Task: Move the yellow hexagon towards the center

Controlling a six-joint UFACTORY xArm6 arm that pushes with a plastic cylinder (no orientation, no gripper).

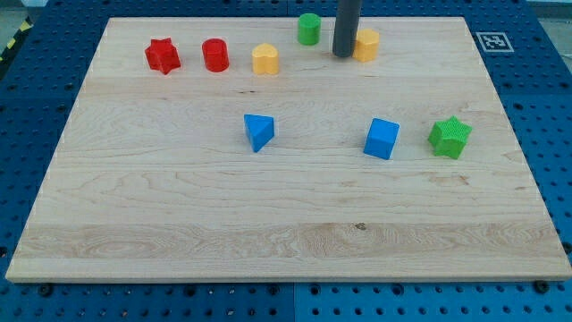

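The yellow hexagon (367,43) sits near the view's top edge of the wooden board (286,233), right of centre. My tip (343,55) rests on the board against the hexagon's left side, and the dark rod hides the hexagon's left edge. A second yellow block (265,59), with a rounded shape, lies further left along the top.
A green cylinder (309,29) stands just left of the rod at the top. A red star (163,55) and a red cylinder (215,55) lie at the top left. A blue triangle (259,131), a blue cube (382,139) and a green star (450,137) lie across the middle.
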